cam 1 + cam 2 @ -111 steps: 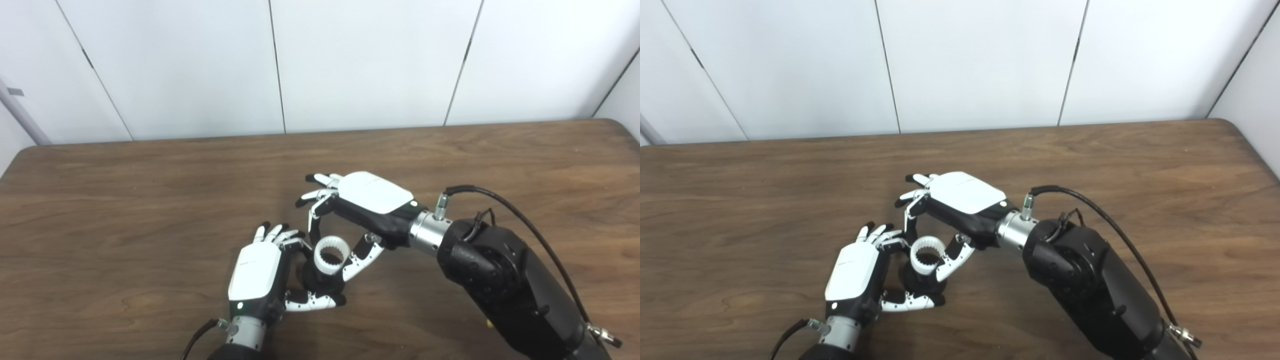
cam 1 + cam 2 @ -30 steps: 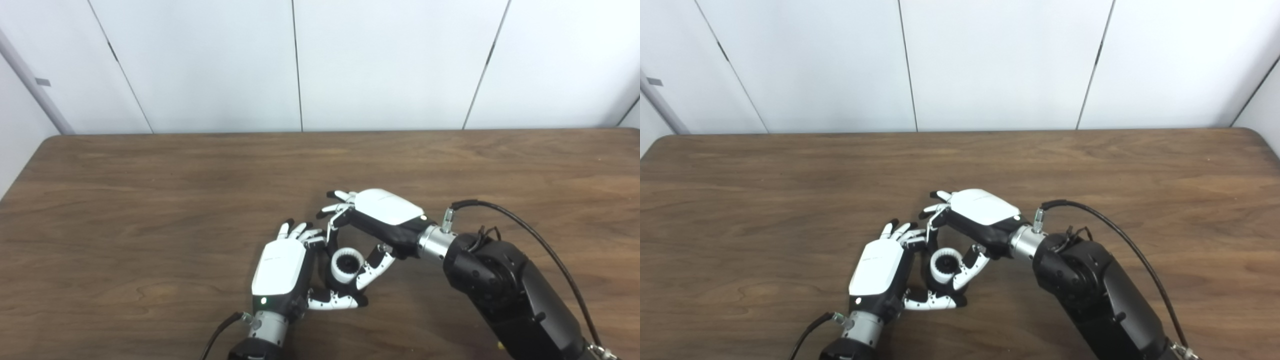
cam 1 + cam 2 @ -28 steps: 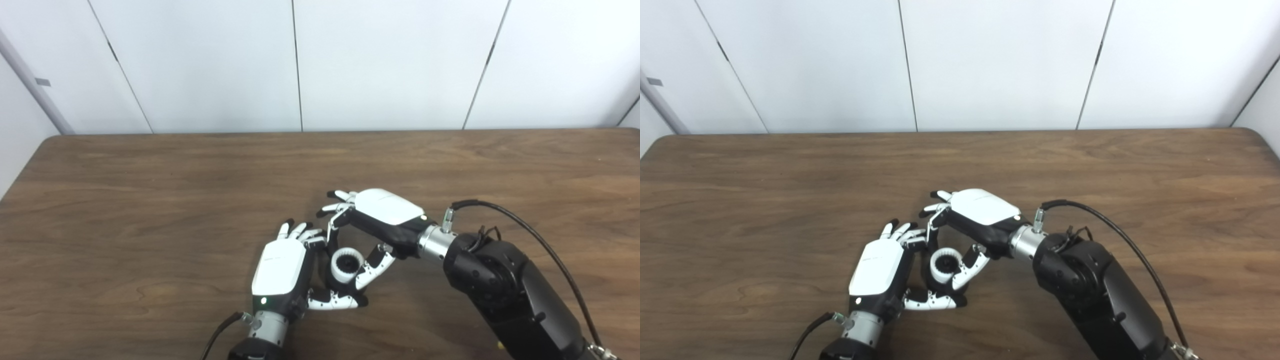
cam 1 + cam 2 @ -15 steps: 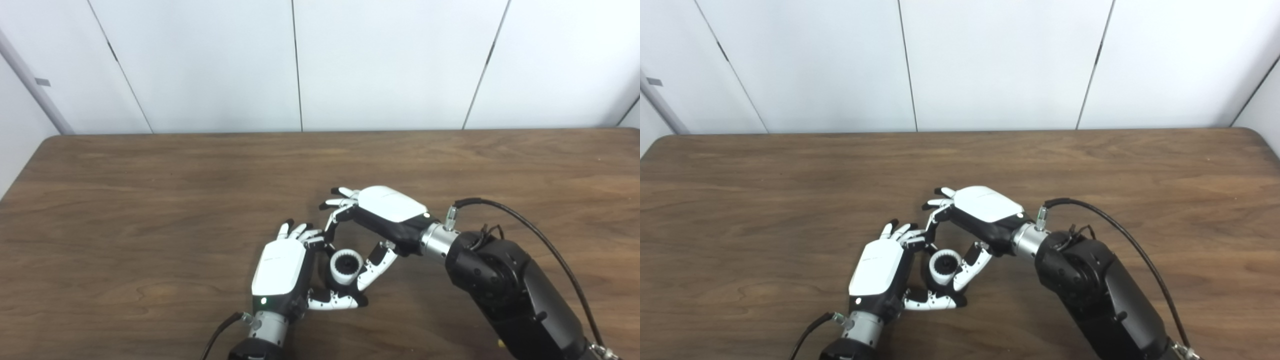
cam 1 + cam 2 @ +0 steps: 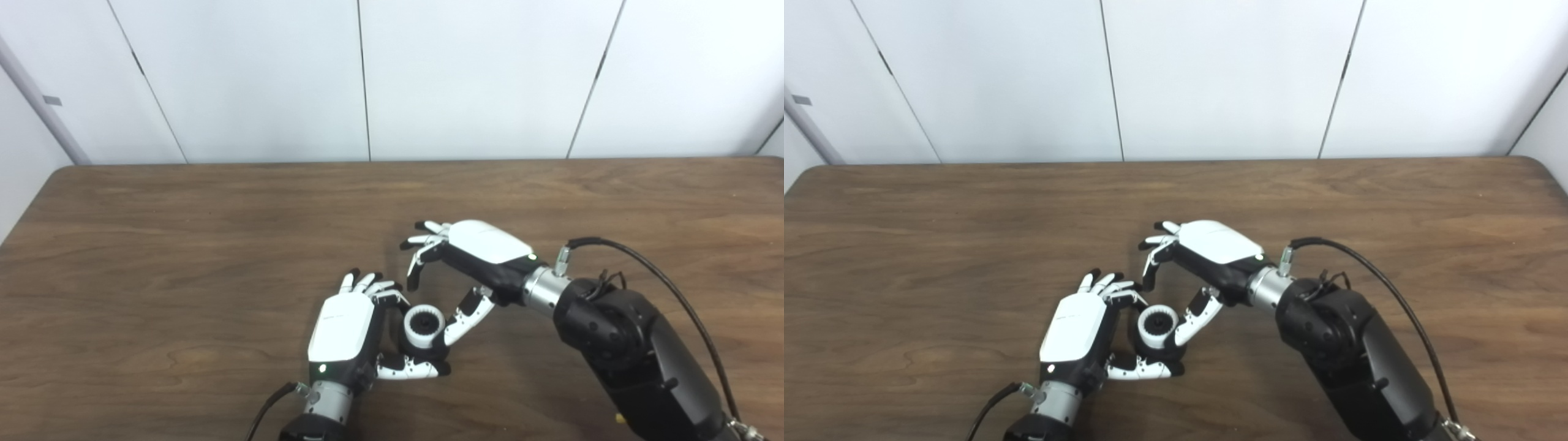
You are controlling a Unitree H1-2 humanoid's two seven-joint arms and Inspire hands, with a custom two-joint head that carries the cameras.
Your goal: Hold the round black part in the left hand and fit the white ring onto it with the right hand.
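- Two hands met low over the wooden table (image 5: 184,245), and only the right one had changed from half a second before.
- Right hand (image 5: 471,257) had drawn back and a little up toward the far right; its fingers (image 5: 413,275) were curled beyond the ring, clear of it, holding nothing.
- Its thumb (image 5: 462,318) stayed low, stretched out just to the right of the ring; whether it touched I could not tell.
- Left hand (image 5: 343,327) had not moved: it was wrapped about the round black part (image 5: 422,350), fingers curled over the far side and thumb (image 5: 407,369) crossing under the near side.
- White ring (image 5: 424,326) sat on top of the black part, its toothed inner edge facing up with black showing through the middle. Nearly four seconds earlier it had stood taller and paler above the part, pinched by the right hand; it was lower and left on its own.
- How far the ring was seated I could not judge from where I stood.
- Ring and part were together between the two hands, near the table's front edge and a little right of the left palm.
- Black cable (image 5: 661,275) arched over the right forearm, which came in from the lower right corner.
- White wall panels (image 5: 478,79) stood behind the table.
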